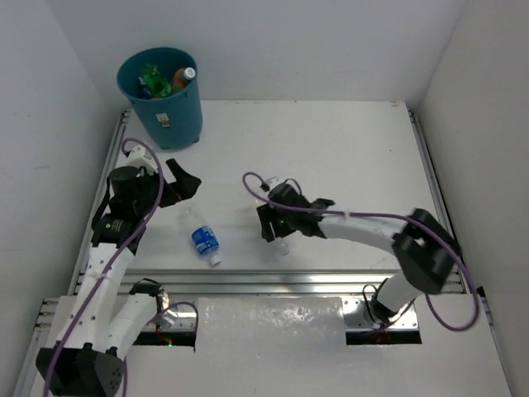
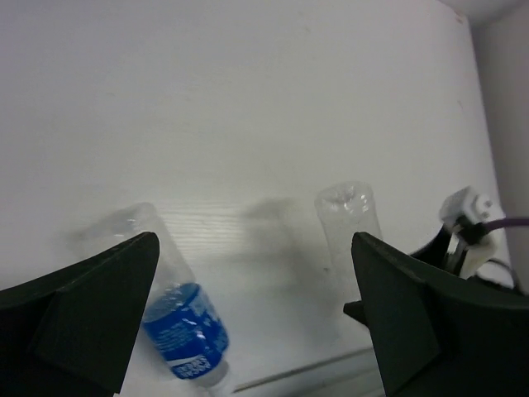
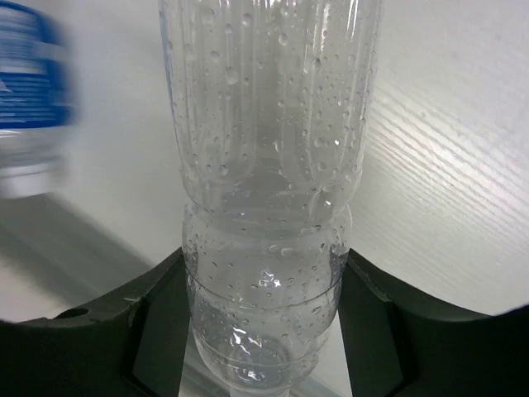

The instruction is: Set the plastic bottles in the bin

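bin [image 1: 161,112]: upright at the far left of the bench [image 1: 347,157]; a green bottle [image 1: 153,80] and an orange bottle [image 1: 183,80] show inside it.
left gripper [image 2: 252,256]: just on the bin's near side, spread wide, holding nothing.
right gripper [image 3: 263,322]: well to the bin's near right, one finger on each side of the plain clear bottle [image 3: 269,165], right against its walls (whether I truly squeeze it, I cannot tell).
plain clear bottle: lying on the bench, droplets inside.
blue-label bottle [image 1: 204,240]: lying on the bin's near side, closer to the bin than the clear one.
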`<move>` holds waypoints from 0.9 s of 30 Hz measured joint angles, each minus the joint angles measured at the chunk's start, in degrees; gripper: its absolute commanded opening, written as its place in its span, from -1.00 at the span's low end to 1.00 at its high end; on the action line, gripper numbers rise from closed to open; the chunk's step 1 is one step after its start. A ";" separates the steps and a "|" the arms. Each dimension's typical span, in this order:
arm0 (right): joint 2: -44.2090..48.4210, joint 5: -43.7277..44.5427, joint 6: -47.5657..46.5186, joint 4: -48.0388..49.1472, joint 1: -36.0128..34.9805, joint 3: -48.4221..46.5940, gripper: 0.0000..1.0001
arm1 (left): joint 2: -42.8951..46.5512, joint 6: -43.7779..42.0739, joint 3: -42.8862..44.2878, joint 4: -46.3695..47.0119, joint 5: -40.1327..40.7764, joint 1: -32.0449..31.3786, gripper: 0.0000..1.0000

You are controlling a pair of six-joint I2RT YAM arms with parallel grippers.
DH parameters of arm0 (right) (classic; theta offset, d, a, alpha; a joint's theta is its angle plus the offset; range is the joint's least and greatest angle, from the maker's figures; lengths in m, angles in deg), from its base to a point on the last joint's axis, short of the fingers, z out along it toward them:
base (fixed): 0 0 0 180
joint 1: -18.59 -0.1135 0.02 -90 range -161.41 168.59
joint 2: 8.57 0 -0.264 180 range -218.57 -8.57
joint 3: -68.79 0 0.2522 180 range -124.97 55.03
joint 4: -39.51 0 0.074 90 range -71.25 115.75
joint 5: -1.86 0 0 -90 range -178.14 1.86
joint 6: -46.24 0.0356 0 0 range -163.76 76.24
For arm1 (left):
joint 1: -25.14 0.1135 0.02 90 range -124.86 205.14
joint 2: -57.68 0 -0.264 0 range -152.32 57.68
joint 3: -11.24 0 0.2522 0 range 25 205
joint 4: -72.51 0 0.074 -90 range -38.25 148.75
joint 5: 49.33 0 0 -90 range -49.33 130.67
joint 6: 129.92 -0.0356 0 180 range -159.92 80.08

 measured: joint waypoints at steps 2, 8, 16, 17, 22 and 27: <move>9.73 -4.39 -0.22 2.47 2.71 5.60 -0.59 | -1.18 1.40 0.00 1.14 -2.40 -4.66 0.99; 29.66 -19.61 -1.66 10.80 11.39 9.88 -0.59 | -6.21 6.56 2.58 8.90 -8.52 -24.22 0.99; 40.48 -34.84 -2.56 11.63 10.99 9.86 -0.56 | -18.25 10.75 10.78 22.69 -9.40 -39.01 0.53; 41.13 -35.91 -2.56 11.63 10.99 9.86 -0.56 | -18.71 10.93 10.97 23.32 -9.57 -39.80 0.14; 42.42 -34.82 -2.89 10.64 11.52 10.03 0.79 | -22.01 12.28 13.90 24.98 -10.38 -41.55 -1.00; 46.34 -24.96 -3.17 5.57 10.78 10.14 0.98 | -24.11 10.05 22.77 14.32 2.43 -40.54 -1.00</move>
